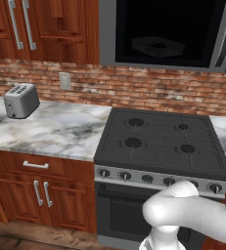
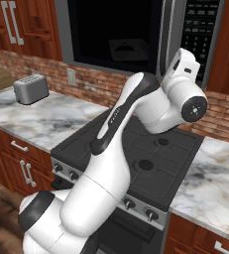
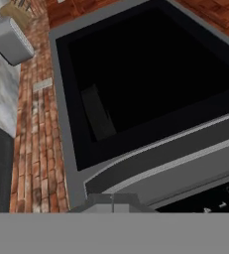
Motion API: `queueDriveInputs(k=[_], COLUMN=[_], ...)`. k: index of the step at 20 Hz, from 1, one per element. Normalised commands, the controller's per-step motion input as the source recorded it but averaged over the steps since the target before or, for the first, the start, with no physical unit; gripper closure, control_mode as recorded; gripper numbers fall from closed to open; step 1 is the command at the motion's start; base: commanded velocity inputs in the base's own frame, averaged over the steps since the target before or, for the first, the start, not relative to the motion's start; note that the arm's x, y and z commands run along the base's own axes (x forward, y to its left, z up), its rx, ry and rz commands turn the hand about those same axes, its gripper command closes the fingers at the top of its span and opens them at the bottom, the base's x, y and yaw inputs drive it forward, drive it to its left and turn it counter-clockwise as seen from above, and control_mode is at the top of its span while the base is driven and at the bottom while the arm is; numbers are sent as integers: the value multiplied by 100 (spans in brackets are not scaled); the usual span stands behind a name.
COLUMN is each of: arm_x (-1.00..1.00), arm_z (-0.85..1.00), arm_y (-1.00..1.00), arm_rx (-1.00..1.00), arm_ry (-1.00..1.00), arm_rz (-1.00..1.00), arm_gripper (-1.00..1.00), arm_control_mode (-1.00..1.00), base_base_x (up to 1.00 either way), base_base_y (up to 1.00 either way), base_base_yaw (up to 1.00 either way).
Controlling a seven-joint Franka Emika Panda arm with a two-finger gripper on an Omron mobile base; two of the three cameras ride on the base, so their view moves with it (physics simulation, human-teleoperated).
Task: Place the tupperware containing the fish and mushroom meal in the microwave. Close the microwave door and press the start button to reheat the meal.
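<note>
The microwave [image 1: 109, 34] hangs above the stove. Its door [image 2: 65, 30] looks shut, with the silver bar handle [image 2: 167, 34] along its right side. Through the dark glass the tupperware [image 1: 158, 47] [image 2: 128, 49] [image 3: 98, 115] shows dimly on the oven floor. The meal inside it is too dark to make out. My white hand [image 2: 186, 62] is raised against the lower part of the control panel [image 2: 199, 27], right of the handle. In the hand view my gripper [image 3: 113, 202] is shut and empty, with the panel's keys [image 3: 225, 198] just beside it.
A black gas stove [image 1: 163, 141] sits below the microwave, and my arm arches over it. Marble counter [image 1: 51, 127] runs on both sides. A silver toaster [image 1: 20, 100] stands at the far left. A brick wall [image 1: 148, 88] lies behind and wooden cabinets [image 1: 41, 29] hang above.
</note>
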Motion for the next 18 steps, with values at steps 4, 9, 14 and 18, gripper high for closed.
queueDriveInputs(k=[4,9,14,18], arm_x=[14,14,16,19], arm_z=[-2,-8,-9,-6], arm_y=[-13,-11,-12,-12], arm_rx=[2,1,1,1], arm_ry=[0,0,0,0], arm_rz=[0,0,0,0], arm_gripper=[100,100,100,100], arm_control_mode=[-100,-100,-100,-100], base_base_x=[0,0,0,0], base_base_y=[0,0,0,0], base_base_yaw=[0,0,0,0])
